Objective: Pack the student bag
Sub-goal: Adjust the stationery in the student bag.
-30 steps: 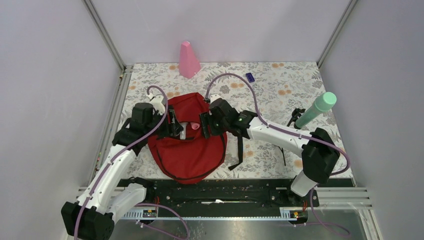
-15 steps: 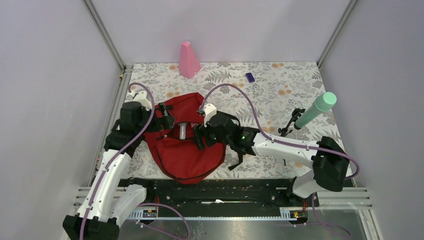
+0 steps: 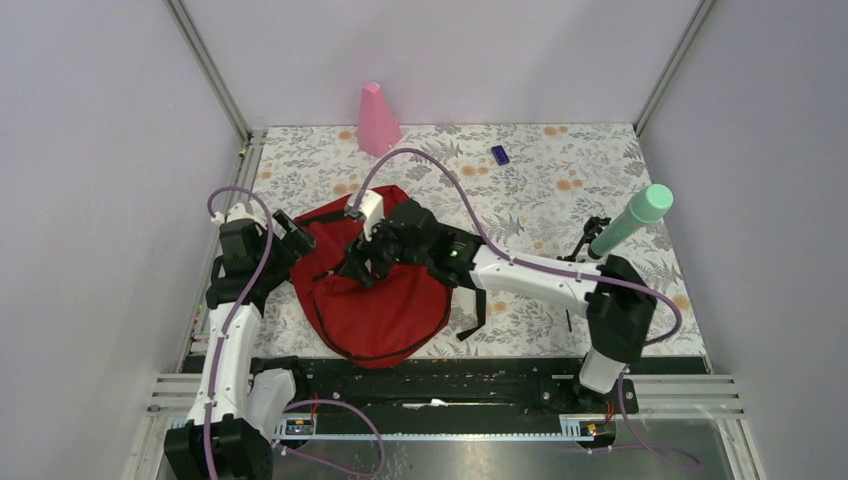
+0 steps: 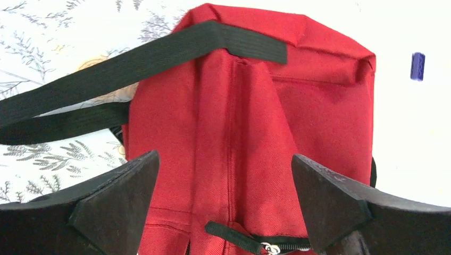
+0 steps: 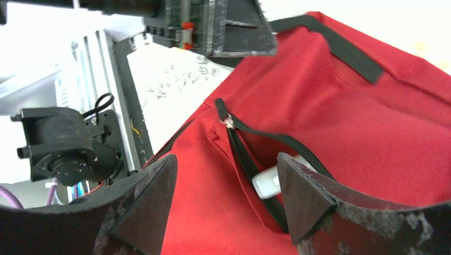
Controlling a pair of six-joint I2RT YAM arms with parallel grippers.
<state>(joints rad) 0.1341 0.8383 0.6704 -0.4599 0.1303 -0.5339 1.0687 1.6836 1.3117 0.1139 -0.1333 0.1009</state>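
Observation:
The dark red student bag [image 3: 385,300] lies on the floral table, its black zipper opening partly open. A white item [image 5: 266,183] lies inside the opening. My right gripper [image 3: 362,265] is open and empty, high over the bag's upper part, its jaws on either side of the opening [image 5: 226,196]. My left gripper [image 3: 290,228] is open and empty at the bag's left top edge. In the left wrist view the gripper [image 4: 223,196] faces the bag's fabric, with a black strap [image 4: 133,58] and the zipper pull [image 4: 272,247] in sight.
A pink cone [image 3: 378,120] stands at the back. A small blue object [image 3: 500,154] lies at the back right and also shows in the left wrist view [image 4: 418,66]. A green cylinder [image 3: 632,220] leans on a black stand at the right. A black rail [image 3: 450,380] runs along the near edge.
My left gripper has drawn back leftward from the bag's opening to its edge. My right gripper has moved left over the opening. The opening looks narrower.

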